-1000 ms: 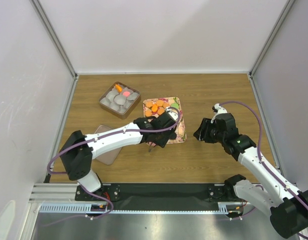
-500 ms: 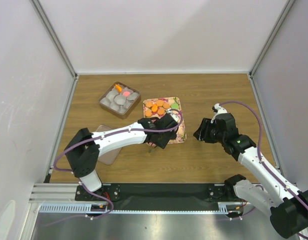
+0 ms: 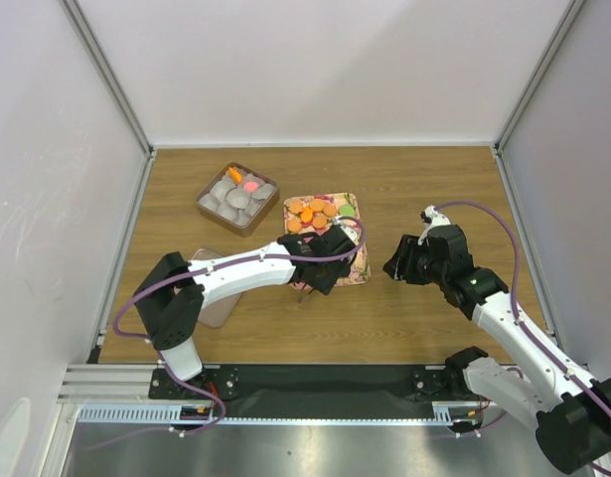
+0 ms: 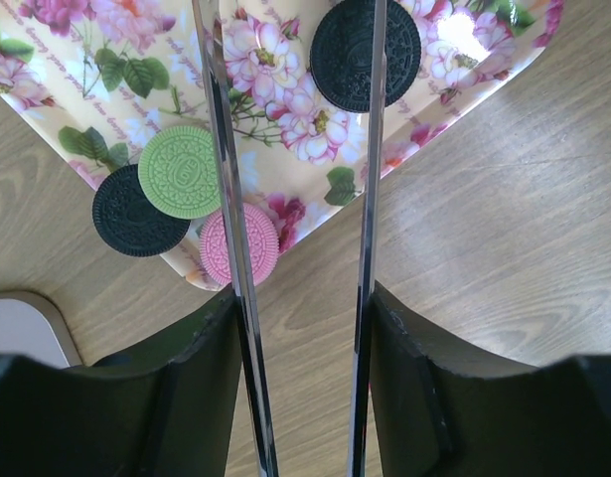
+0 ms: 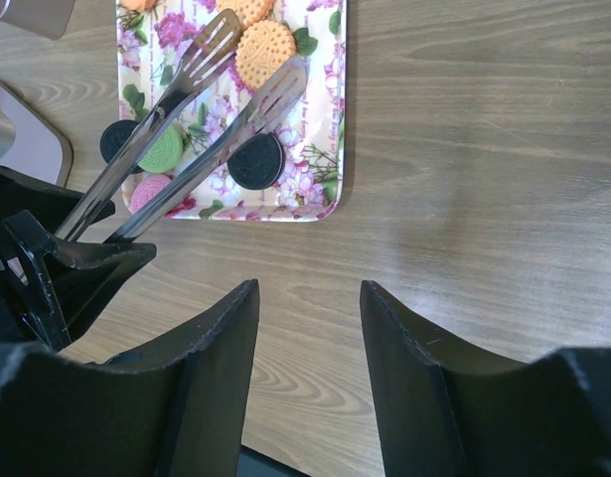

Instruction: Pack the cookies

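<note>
Orange cookies [image 3: 310, 211] lie at the far end of the floral tray [image 3: 357, 204]. In the left wrist view a black cookie [image 4: 365, 55], a green one [image 4: 181, 171], a second black one [image 4: 136, 214] and a pink one [image 4: 240, 243] lie on the tray. My left gripper [image 3: 310, 273] is shut on metal tongs [image 4: 226, 199]. The tongs' arms stand apart over the tray's near corner and the black cookie shows between them. My right gripper [image 5: 310, 288] is open and empty above the bare wood to the right of the tray [image 5: 330, 149].
A brown box [image 3: 237, 197] with white paper cups, one orange and one pink cookie stands to the far left of the tray. A grey lid [image 3: 211, 288] lies under the left arm. The enclosure walls close in the table on three sides.
The left arm's elbow has shifted a little to the right. Its gripper and the tongs stay near the tray's near corner. The right arm has not moved.
</note>
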